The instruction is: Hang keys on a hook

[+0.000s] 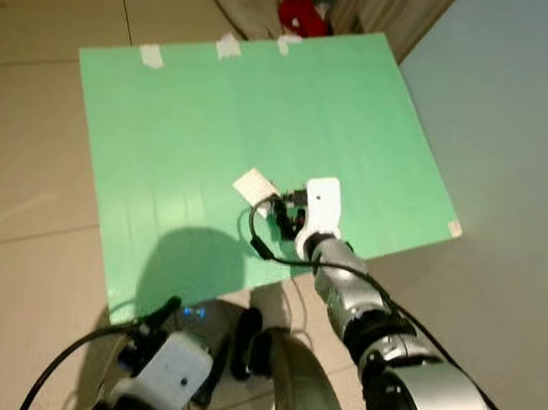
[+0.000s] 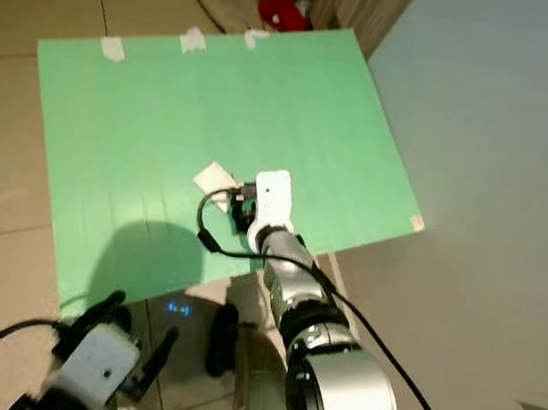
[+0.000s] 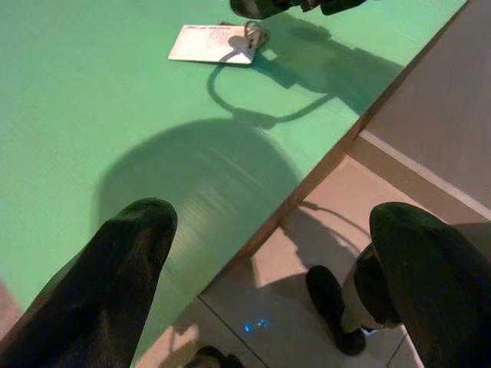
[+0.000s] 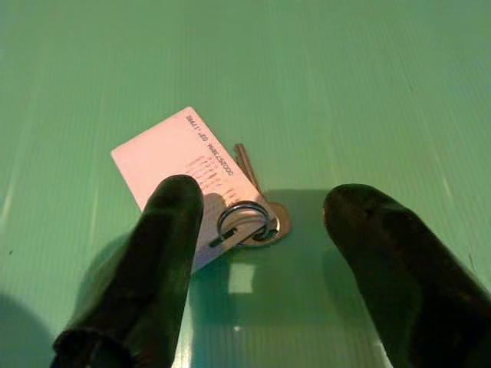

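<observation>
A key ring with keys [image 4: 247, 221] lies flat on a green sheet [image 1: 216, 108], joined to a white tag card [image 4: 180, 161]; from the head the card [image 1: 254, 185] sits near the sheet's middle. My right gripper [image 4: 265, 198] hovers just over the ring, open, one black finger [image 4: 165, 253] over the card's corner and the other beside the keys, nothing held. My left gripper [image 3: 272, 218] hangs low by the sheet's near edge, open and empty.
The sheet is taped to a table top [image 1: 17, 183] along its far edge [image 1: 152, 55]. Beyond it lie a red object [image 1: 299, 13], a beige cloth [image 1: 243, 6] and a wood-grained panel. A grey wall [image 1: 525, 116] rises on the right. A person's dark shoes stand on the floor at the front edge.
</observation>
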Motion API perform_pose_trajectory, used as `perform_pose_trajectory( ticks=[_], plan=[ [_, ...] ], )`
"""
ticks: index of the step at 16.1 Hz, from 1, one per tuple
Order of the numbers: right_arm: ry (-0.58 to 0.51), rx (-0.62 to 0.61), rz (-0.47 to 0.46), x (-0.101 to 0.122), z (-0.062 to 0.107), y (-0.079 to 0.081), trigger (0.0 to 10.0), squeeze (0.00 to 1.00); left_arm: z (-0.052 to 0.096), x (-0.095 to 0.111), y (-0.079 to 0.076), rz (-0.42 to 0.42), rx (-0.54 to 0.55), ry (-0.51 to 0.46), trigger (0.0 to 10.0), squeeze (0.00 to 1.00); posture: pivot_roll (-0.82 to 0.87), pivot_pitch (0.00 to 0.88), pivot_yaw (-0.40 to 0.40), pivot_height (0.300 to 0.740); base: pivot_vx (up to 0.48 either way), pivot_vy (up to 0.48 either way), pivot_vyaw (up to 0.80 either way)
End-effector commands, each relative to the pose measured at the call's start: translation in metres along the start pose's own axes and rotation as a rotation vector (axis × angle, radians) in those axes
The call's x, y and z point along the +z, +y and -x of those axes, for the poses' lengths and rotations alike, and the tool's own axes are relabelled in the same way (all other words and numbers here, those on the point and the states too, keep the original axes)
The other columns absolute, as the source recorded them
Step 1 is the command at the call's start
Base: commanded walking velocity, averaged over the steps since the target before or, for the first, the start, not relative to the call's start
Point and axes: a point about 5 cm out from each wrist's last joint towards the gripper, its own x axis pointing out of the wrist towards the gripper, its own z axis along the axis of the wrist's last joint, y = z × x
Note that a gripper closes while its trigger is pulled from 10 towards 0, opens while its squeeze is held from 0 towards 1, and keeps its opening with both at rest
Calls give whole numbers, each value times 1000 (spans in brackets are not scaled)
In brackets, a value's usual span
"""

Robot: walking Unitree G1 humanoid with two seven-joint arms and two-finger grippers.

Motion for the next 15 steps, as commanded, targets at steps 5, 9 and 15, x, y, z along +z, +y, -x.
perform_pose_trajectory(
  ticks=[5,9,15],
  plan=[
    [98,-53,8,-18,5,-6,10000,0,18,3,-16,38,-24,33,10000,0,319,506,-227,722,0,0,0],
    [113,-63,-20,-20,4,-4,10000,0,25,5,-17,44,-12,48,10000,0,332,528,-229,722,0,0,0],
    [142,-46,-28,-23,3,15,10000,0,26,5,-17,42,2,61,10000,0,330,537,-246,722,0,0,0]
  ],
)
